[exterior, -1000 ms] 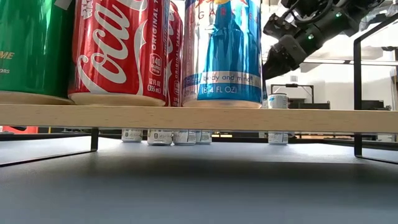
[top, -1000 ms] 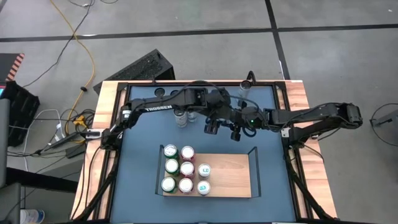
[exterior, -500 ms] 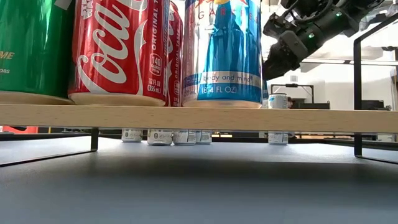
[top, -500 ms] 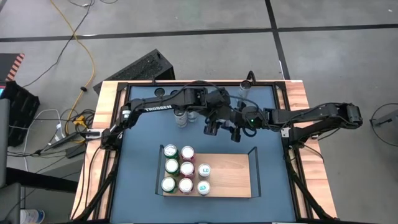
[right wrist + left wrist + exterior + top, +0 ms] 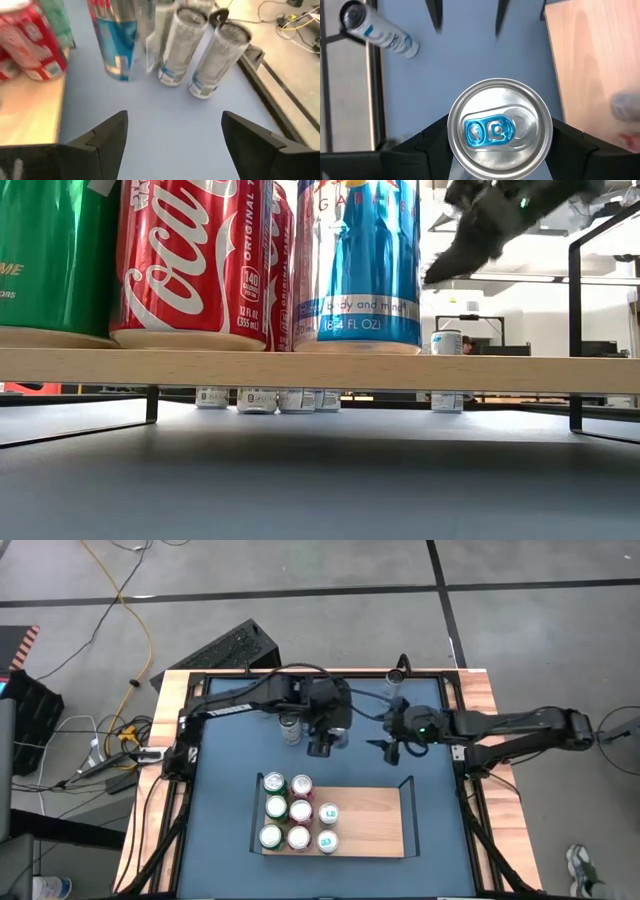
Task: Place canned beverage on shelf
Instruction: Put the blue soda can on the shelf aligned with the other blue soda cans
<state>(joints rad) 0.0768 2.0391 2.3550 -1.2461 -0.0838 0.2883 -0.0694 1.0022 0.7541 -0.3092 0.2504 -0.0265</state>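
Observation:
My left gripper (image 5: 322, 743) is shut on a silver can with a blue tab (image 5: 499, 127), over the blue tabletop between the far cans and the shelf. The shelf (image 5: 370, 822), a light-wood board with black rails, carries several cans (image 5: 290, 812) on its left part, standing on their bases. My right gripper (image 5: 387, 748) is open and empty, to the right of the held can and pointing toward it. It shows blurred and high in the low view (image 5: 470, 235). The held can also shows in the right wrist view (image 5: 117, 47). My left gripper pinches the can's round side wall (image 5: 454, 131) between its two fingers (image 5: 420, 150), one on each side. The fingers come from above and point down. The can stands upright with its top up. Its base is clear of the table.
Slim white cans (image 5: 180, 45) stand on the table near its far edge, by the left arm (image 5: 291, 728). Another can (image 5: 397, 678) stands at the far edge near the right. The shelf's right part (image 5: 375, 825) is bare wood.
My left gripper has moved toward the table's left edge with the can, away from my right gripper. My right gripper has drawn back toward the table's right edge and risen in the low view.

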